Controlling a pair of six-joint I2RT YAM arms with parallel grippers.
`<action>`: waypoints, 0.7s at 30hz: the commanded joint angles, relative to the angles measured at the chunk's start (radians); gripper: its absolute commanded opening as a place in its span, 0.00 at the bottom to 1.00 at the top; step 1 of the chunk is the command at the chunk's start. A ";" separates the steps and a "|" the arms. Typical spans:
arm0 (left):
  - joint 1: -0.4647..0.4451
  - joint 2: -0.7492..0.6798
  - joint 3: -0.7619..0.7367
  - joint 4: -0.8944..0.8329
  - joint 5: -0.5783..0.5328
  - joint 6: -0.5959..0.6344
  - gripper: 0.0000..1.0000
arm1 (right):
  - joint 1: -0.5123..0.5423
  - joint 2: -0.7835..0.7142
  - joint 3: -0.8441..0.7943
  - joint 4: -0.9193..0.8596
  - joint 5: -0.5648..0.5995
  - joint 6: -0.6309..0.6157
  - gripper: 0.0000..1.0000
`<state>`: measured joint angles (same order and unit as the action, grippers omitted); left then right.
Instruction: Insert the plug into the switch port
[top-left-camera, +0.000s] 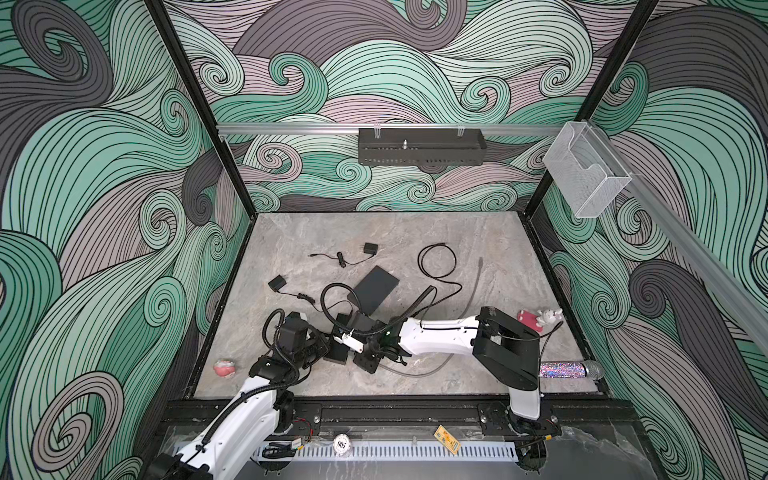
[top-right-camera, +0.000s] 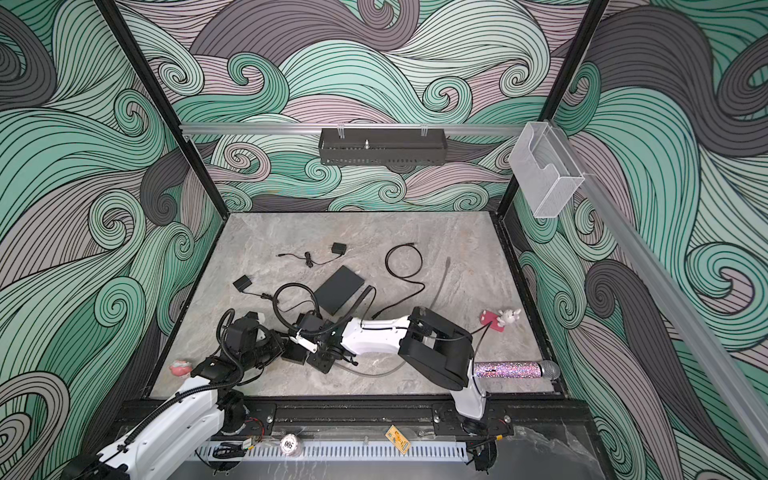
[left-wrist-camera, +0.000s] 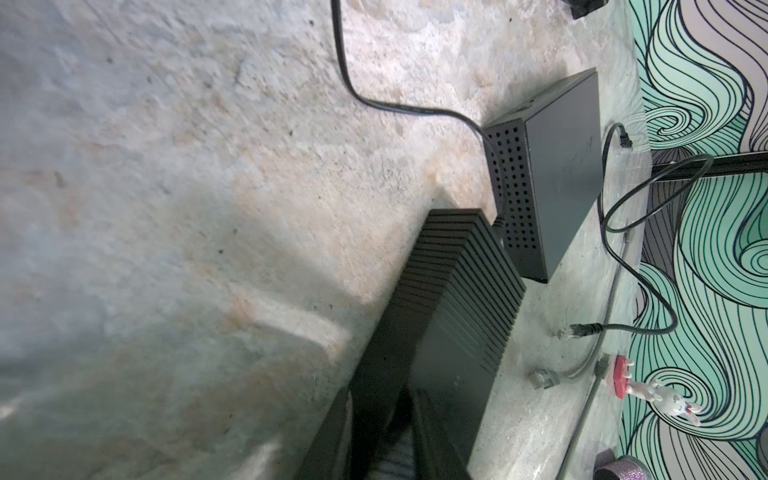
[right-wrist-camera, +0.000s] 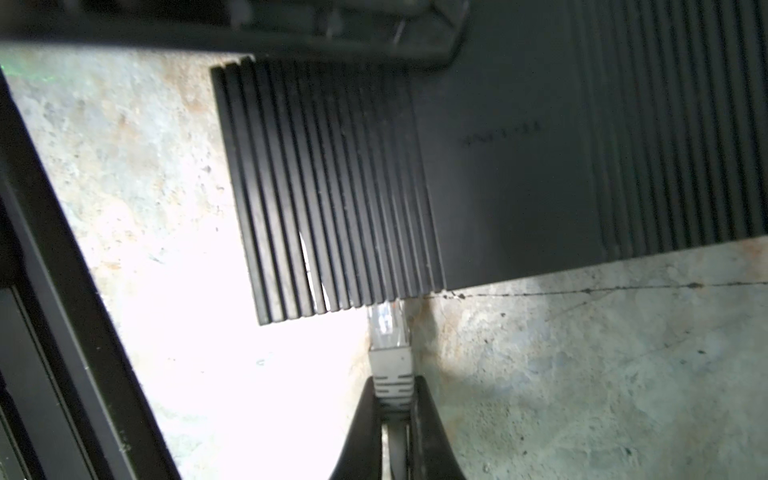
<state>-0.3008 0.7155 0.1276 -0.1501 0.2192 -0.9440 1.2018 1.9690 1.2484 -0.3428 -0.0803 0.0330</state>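
Note:
The switch (right-wrist-camera: 498, 166) is a black box with a ribbed top, lying near the table's front (top-left-camera: 337, 353). In the left wrist view the left gripper (left-wrist-camera: 390, 436) is shut on the near end of the switch (left-wrist-camera: 457, 291). The plug (right-wrist-camera: 388, 336) is a clear-tipped grey network connector on a grey cable (top-left-camera: 473, 291). My right gripper (right-wrist-camera: 392, 399) is shut on its grey boot. The plug's tip touches the switch's side just under the ribbed edge. The port is hidden beneath that edge. In both top views the two grippers meet over the switch, left (top-left-camera: 322, 349) and right (top-left-camera: 353, 347).
A second black box with perforated sides (left-wrist-camera: 552, 178) stands just behind the switch with a black cable passing in front of it. Two small power adapters (top-left-camera: 276, 284) (top-left-camera: 370, 248), a looped black cable (top-left-camera: 436, 262), a rabbit toy (top-left-camera: 540, 319), a glitter microphone (top-left-camera: 569, 369) and a pink denture model (top-left-camera: 224, 368) lie around.

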 joint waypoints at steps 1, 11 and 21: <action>-0.012 0.053 -0.019 -0.030 0.161 -0.001 0.25 | 0.006 0.036 0.054 0.061 -0.023 -0.014 0.00; -0.014 0.199 0.014 0.017 0.218 0.051 0.25 | -0.004 0.048 0.098 0.047 0.049 -0.083 0.00; -0.012 0.109 0.004 -0.039 0.213 0.062 0.26 | -0.041 0.031 0.079 0.109 0.105 -0.107 0.00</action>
<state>-0.2955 0.8310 0.1551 -0.0723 0.2768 -0.8848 1.1866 1.9873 1.2995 -0.4355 -0.0326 -0.0467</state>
